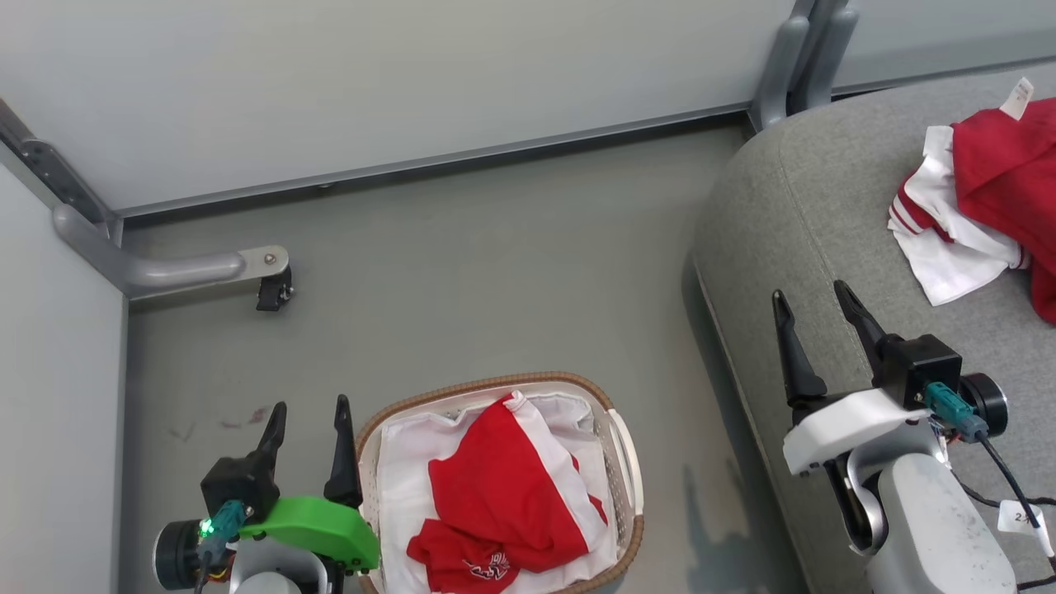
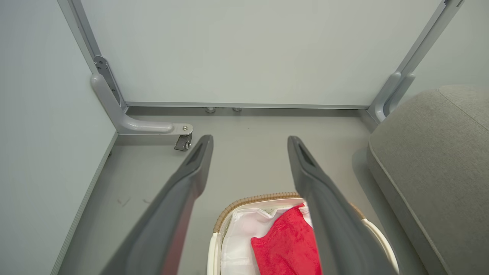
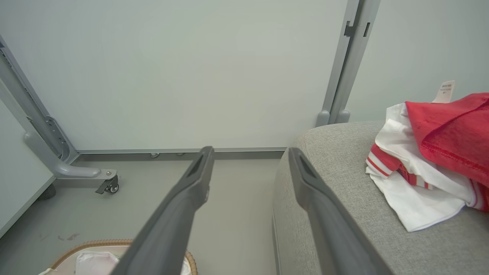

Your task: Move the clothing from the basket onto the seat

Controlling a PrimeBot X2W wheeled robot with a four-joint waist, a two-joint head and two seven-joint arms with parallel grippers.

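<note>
Red clothing (image 1: 503,503) with white panels lies crumpled in the white basket (image 1: 623,450) on the floor, over its white liner; it shows again as red clothing (image 2: 284,248) between my left fingers. More red and white clothing (image 1: 982,198) with a white tag rests on the grey seat (image 1: 792,214) at the right, seen again as clothing (image 3: 431,152) on the seat (image 3: 328,183). My left gripper (image 1: 307,408) stands open just left of the basket, empty. My right gripper (image 1: 813,297) is open over the seat's left edge, empty.
Pale partition panels stand behind and at the left, with a grey metal foot and caster (image 1: 268,285) on the floor. A second panel post (image 1: 796,58) stands behind the seat. Grey floor lies open between basket and seat.
</note>
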